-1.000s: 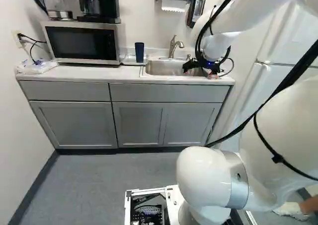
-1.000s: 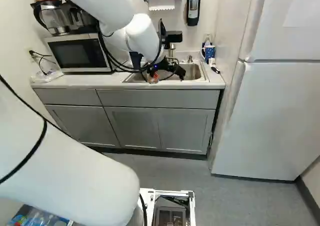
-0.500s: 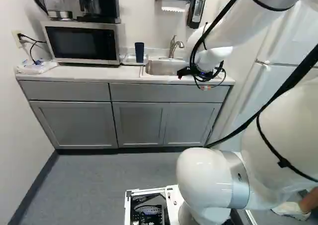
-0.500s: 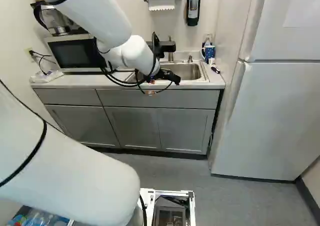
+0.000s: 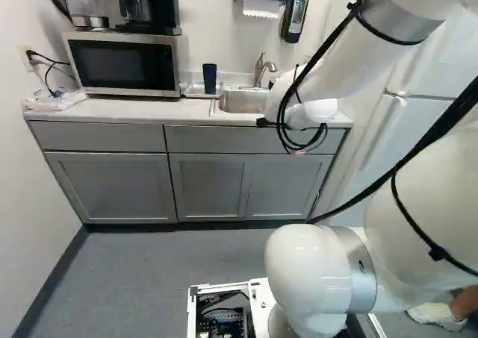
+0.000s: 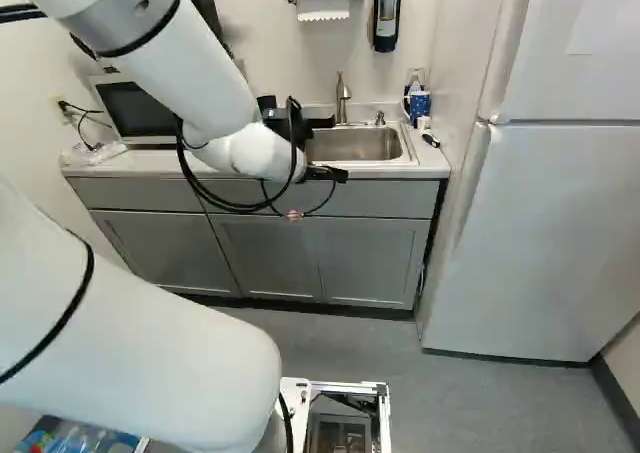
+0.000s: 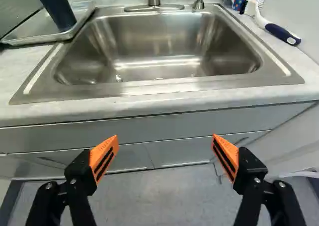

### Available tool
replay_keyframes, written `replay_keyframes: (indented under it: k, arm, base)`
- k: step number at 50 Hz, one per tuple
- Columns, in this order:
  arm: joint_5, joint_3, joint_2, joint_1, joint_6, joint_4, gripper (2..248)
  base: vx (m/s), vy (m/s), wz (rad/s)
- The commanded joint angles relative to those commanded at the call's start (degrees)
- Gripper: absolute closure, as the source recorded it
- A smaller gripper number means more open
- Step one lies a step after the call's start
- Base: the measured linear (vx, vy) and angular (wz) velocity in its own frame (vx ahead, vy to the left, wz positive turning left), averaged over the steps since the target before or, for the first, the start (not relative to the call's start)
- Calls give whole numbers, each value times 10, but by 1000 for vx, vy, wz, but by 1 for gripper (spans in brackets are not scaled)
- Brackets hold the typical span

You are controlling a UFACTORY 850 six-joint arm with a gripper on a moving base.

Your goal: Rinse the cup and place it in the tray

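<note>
Our jaws stand wide open nr sink point(image 7: 174, 86). We see 1 dk blue cup point(image 5: 210, 77) upright in tray point(image 7: 30, 31) on counter point(image 5: 149, 113), beside sink.

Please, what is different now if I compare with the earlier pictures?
The arm has drawn back toward the base, taking its gripper from over the sink to in front of the counter. Nothing was visibly taken hold of or let go. The dark blue cup still stands in the tray; the base has not moved.
</note>
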Motion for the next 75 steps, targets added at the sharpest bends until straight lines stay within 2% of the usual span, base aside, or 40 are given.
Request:
replay_keyframes:
  k: [18,37,56,75]
  arm:
    - [104,63,5,25,3,-3,3]
    - [191,116,8,47,6,-5,3]
    - [255,155,11,63,8,-7,3]
    - [296,180,13,73,9,-8,3]
  base:
    - [0,0,0]
    - [0,0,0]
    - [0,0,0]
    - [0,0,0]
